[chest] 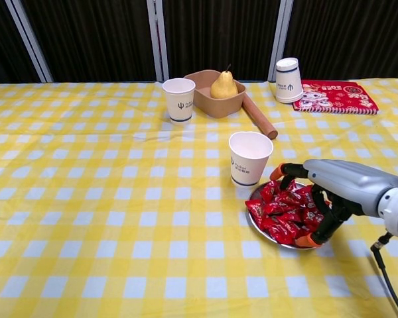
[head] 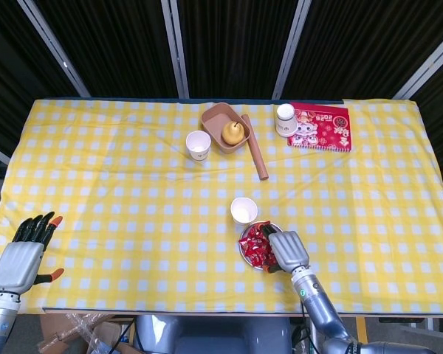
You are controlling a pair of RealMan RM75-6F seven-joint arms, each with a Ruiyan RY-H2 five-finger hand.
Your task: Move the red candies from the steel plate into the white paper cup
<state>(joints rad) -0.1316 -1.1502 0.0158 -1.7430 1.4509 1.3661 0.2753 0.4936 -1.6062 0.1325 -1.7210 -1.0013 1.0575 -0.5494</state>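
A heap of red candies (head: 255, 243) (chest: 282, 211) lies on the steel plate (head: 241, 251) (chest: 273, 244) near the table's front edge. Just behind it, the white paper cup (head: 244, 210) (chest: 249, 158) stands upright with nothing visible inside. My right hand (head: 288, 251) (chest: 335, 187) lies low over the plate's right side. Its fingers are spread around the heap and touch the candies, but no candy is plainly pinched. My left hand (head: 26, 254) hovers off the front left corner with its fingers apart and nothing in it; the chest view does not show it.
At the back stand a second upright paper cup (head: 198, 144) (chest: 179, 99), a brown bowl (head: 215, 118) (chest: 205, 83) with a pear (head: 234, 130) (chest: 223, 86), a wooden rolling pin (head: 255, 147) (chest: 259, 116), an upturned cup (head: 285, 119) (chest: 287, 79) and a red booklet (head: 321, 116) (chest: 335, 96).
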